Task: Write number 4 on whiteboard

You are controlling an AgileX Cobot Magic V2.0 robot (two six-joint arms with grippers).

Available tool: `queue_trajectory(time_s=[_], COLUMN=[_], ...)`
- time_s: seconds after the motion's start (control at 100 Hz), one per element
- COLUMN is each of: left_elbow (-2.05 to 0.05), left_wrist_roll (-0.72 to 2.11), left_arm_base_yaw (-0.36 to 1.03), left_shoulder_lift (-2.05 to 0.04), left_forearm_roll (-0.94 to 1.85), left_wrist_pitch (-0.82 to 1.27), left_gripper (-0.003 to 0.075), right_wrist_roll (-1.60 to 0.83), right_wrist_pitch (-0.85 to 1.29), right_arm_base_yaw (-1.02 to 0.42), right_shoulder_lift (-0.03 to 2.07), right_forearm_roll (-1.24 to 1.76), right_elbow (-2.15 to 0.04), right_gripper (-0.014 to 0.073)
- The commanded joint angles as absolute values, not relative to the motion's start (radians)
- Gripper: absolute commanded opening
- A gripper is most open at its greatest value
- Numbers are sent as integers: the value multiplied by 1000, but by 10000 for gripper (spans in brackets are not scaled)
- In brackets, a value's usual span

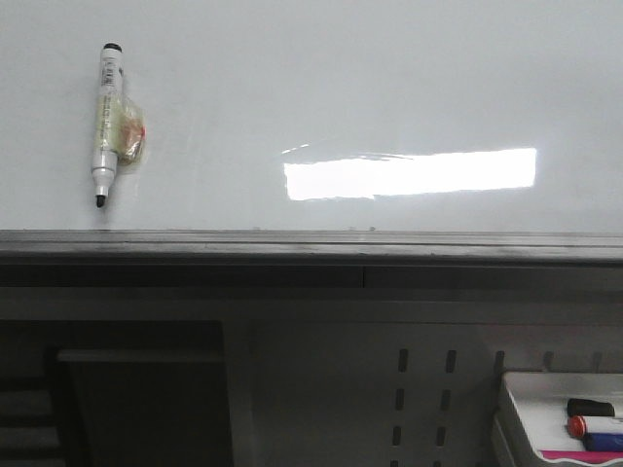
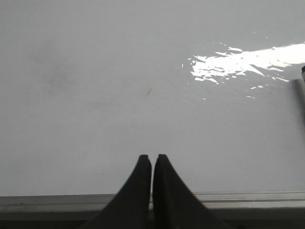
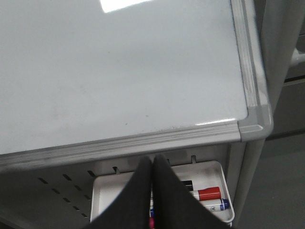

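Note:
The whiteboard [image 1: 341, 78] lies flat, glossy white with a bright glare patch and a dark grey edge rail [image 1: 311, 248]. No number 4 shows on it. A white marker [image 1: 105, 122] with a black tip and a yellowish tape lump lies on the board at the left. Neither gripper shows in the front view. My left gripper [image 2: 152, 157] is shut and empty over the board [image 2: 95, 95], just past its rail [image 2: 47, 202]. My right gripper [image 3: 152, 157] is shut and empty, over the rail [image 3: 119, 143] near the board's corner [image 3: 255, 119].
A small white tray [image 1: 516, 389] hangs below the board at the right and holds several markers, one red-capped [image 1: 577, 425]. In the right wrist view the tray [image 3: 109, 191] sits under my fingers, with the red-capped [image 3: 209, 193] and blue-capped [image 3: 221, 205] markers. A perforated grey panel [image 1: 419, 399] lies below the rail.

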State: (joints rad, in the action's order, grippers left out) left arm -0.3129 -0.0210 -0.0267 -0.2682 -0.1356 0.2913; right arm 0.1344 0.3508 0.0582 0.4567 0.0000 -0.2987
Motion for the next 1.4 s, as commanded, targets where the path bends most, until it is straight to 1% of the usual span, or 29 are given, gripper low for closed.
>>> queue_trajectory(time_s=[0.0, 0.06, 0.08, 0.13, 0.18, 0.23, 0.31, 0.37, 0.43, 0.52, 0.67, 0.79, 1.01, 1.27, 1.32, 1.34, 1.39], left_elbow=[-352, -352, -352, -348, -336, -324, -319, -326, -331, -333, -333, -349, -422, -476, -476, -476, -476], left_wrist_roll=[-32, -32, -32, -32, -32, -32, -32, -32, -32, -32, -32, -32, -44, -60, -77, -77, -77], left_arm_base_yaw=[-30, -30, -30, -30, -30, -30, -23, 2, 43, 144, 357, 462, 501, 512, 512, 512, 512], left_shoulder_lift=[-326, -355, -366, -393, -426, -464, -536, -582, -636, -712, -846, -977, -1193, -1297, -1308, -1312, -1316], left_forearm_roll=[-127, -124, -118, -117, -108, -64, 58, 57, 37, 18, 15, 17, 42, 137, 135, 135, 135], left_wrist_pitch=[210, 210, 200, 174, 102, 14, -82, -102, -116, -171, -356, -439, -518, -505, -502, -497, -484], left_gripper=[9, 78, 119, 183, 264, 323, 386, 414, 418, 424, 424, 424, 424, 421, 404, 386, 305], right_wrist_roll=[131, 131, 131, 131, 131, 131, 131, 131, 131, 131, 131, 131, 131, 131, 131, 131, 131], right_wrist_pitch=[239, 234, 236, 242, 243, 243, 249, 262, 285, 307, 309, 309, 313, 316, 316, 316, 316], right_arm_base_yaw=[62, 62, 62, 62, 62, 62, 62, 62, 62, 62, 62, 62, 62, 62, 62, 62, 62], right_shoulder_lift=[497, 507, 507, 510, 510, 510, 510, 510, 510, 510, 510, 510, 510, 510, 510, 510, 510], right_forearm_roll=[0, 0, 0, -5, -5, -5, -5, -5, -5, -5, -5, -5, -5, -5, -5, -5, 0], right_elbow=[-338, -338, -338, -338, -338, -338, -338, -338, -338, -338, -338, -338, -338, -338, -338, -338, -338], right_gripper=[-54, -54, -54, -54, -54, -54, -54, -54, -54, -54, -54, -54, -54, -54, -54, -54, -54])
